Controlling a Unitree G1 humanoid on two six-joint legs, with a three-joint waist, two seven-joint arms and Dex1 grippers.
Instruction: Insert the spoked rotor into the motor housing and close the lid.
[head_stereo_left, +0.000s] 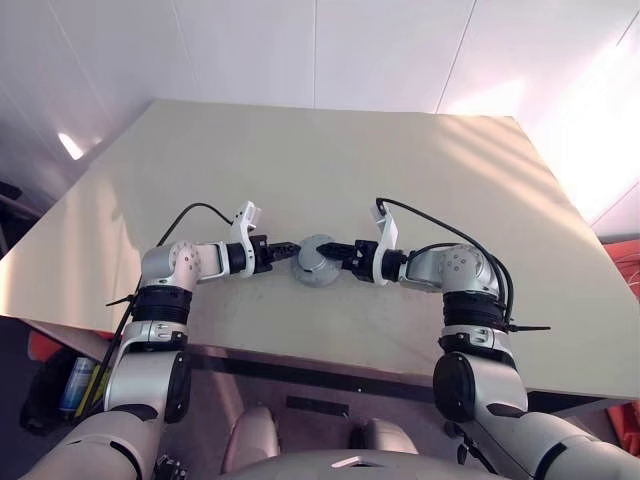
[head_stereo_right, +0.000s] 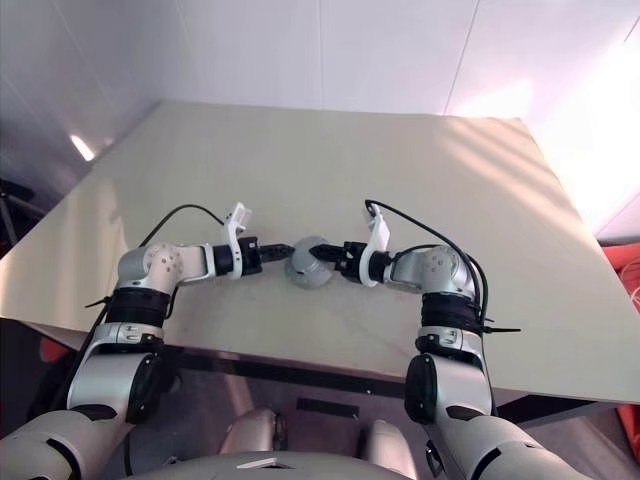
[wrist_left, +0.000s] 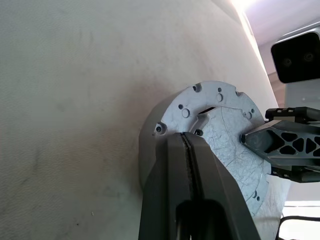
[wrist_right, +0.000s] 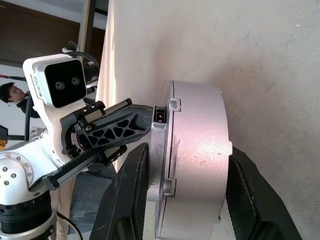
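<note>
My two hands meet at the near middle of the broad pale beige bench (head_stereo_left: 420, 170), one on either side of a single round assembly. My left hand (head_stereo_left: 285, 250) has its two black fingers pressed flat together, nothing between them, with the tips laid against the left edge of the top plate. My right hand (head_stereo_left: 345, 254) is spread about halfway and pinches the assembly across its thickness: in the right wrist view one black finger (wrist_right: 127, 195) sits against the flat face and the other (wrist_right: 247, 190) against the far side of the drum.

The assembly is the short round silver-grey metal motor housing (wrist_right: 197, 150), and on it sits the lid (wrist_left: 225, 135), a round silver-grey metal disc with small screw holes near its edge. The lid looks seated flush on the housing, with only a thin seam between them. It stands just beyond my fingertips, touching both hands.

The spoked rotor is nowhere on the bench that I can see; I judge it is already inside, under the lid, though I cannot see in to confirm. So the insertion seems done and the lid seems on. What may be left is pressing the lid fully home, checking its alignment, and letting go.

Beyond the assembly the bench runs on to a white panelled wall (head_stereo_left: 300, 50).
</note>
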